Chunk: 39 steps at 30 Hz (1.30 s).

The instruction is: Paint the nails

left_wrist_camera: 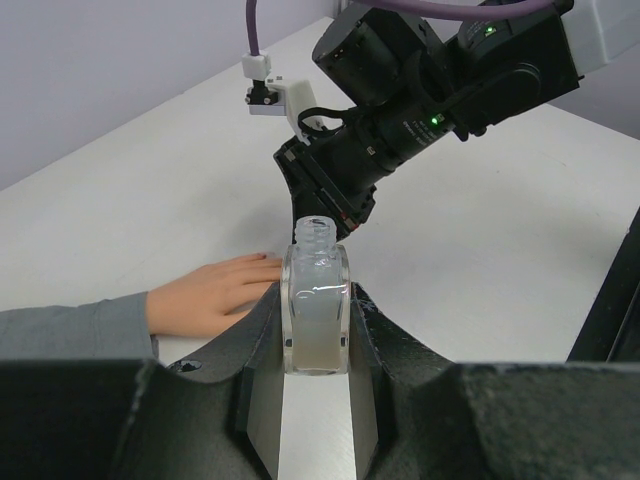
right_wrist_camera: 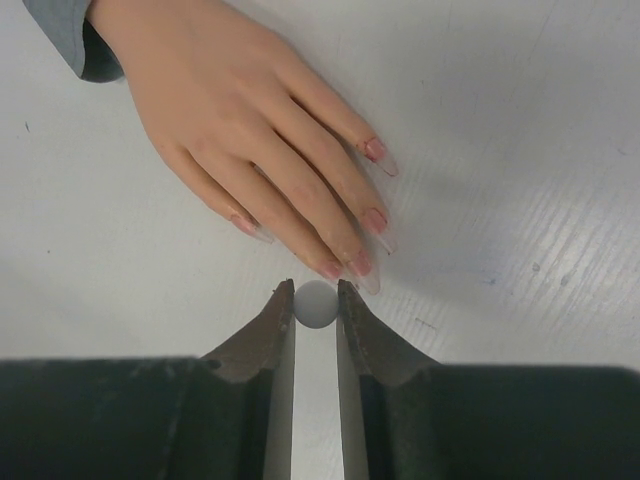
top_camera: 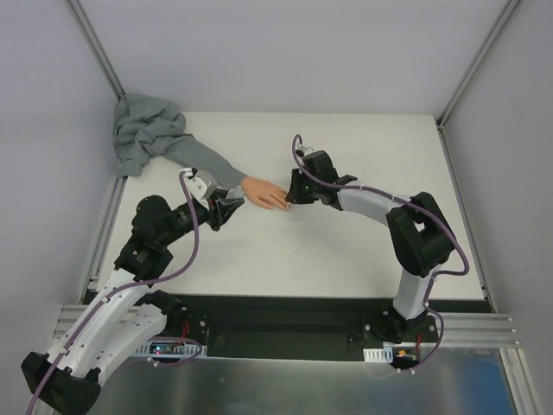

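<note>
— Status?
— My left gripper [top_camera: 231, 208] clamps the open bottle [left_wrist_camera: 316, 310]. My right gripper [top_camera: 295, 196] pinches a grey cap [right_wrist_camera: 316, 305] at the nails [right_wrist_camera: 372, 222], fake hand [right_wrist_camera: 230, 110] mid-table [top_camera: 346, 259].
— Risk?
— Pressing hard could shove the hand, smearing skin.

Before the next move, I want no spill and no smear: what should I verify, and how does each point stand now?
1. bottle upright, clamped in left tool: ok.
2. bottle neck uncapped: ok.
3. grey knob, probably the brush top, clamped in right tool: ok.
4. fake hand palm down on table: ok.
5. knob close to nearest nail: ok.
6. bristles touching that nail, polish loaded: cannot tell, hidden under the knob.
</note>
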### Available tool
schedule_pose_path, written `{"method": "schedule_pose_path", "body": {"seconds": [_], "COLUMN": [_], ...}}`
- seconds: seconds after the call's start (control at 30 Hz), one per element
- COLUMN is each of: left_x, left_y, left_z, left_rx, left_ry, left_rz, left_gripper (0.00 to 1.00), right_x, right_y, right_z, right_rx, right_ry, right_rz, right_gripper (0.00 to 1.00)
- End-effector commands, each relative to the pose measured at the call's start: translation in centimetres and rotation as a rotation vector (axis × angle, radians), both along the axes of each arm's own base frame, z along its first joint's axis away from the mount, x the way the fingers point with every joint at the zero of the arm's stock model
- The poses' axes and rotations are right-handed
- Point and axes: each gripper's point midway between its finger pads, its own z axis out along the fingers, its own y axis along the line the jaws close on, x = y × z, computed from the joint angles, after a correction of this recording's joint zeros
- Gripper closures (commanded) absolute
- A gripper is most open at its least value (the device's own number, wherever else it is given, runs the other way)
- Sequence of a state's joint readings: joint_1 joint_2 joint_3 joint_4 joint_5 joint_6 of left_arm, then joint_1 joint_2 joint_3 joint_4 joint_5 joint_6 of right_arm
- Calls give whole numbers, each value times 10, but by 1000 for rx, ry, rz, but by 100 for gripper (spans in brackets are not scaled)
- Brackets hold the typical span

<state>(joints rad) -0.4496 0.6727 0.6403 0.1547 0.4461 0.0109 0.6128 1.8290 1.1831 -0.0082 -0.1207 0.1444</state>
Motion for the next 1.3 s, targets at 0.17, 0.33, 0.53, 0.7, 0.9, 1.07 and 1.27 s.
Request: {"method": "schedule_pose_path", "body": {"seconds": [0.17,0.33,0.53,0.7,0.9,1.07,1.27], "left_x": [-2,-2,-2,-3,-3,-4,-4], "left_y": [-2,-2,-2,-2,-2,-2,-2], "left_z": [22,22,21,22,22,23,23], "left_rx": [-41,-41,-40,-42,-42,-43,-43], "left_ry": [-72,-72,-71,-74,-75,-78,-78], "left_rz": [-25,-28,-28,-32,-32,-33,-36], "left_gripper": [100,100,100,100,100,100,100], "right_x": [17,16,19,20,21,22,21], "right_y": [10,11,10,9,10,9,5], "right_z": [16,11,9,6,4,2,-2], "right_rx": [28,20,15,11,8,3,-14], "right_ry": [-54,-40,-38,-35,-33,-30,-10], "right_rz": [8,4,-1,-7,-8,-12,-16], "right_gripper": [99,99,99,99,99,99,99]}}
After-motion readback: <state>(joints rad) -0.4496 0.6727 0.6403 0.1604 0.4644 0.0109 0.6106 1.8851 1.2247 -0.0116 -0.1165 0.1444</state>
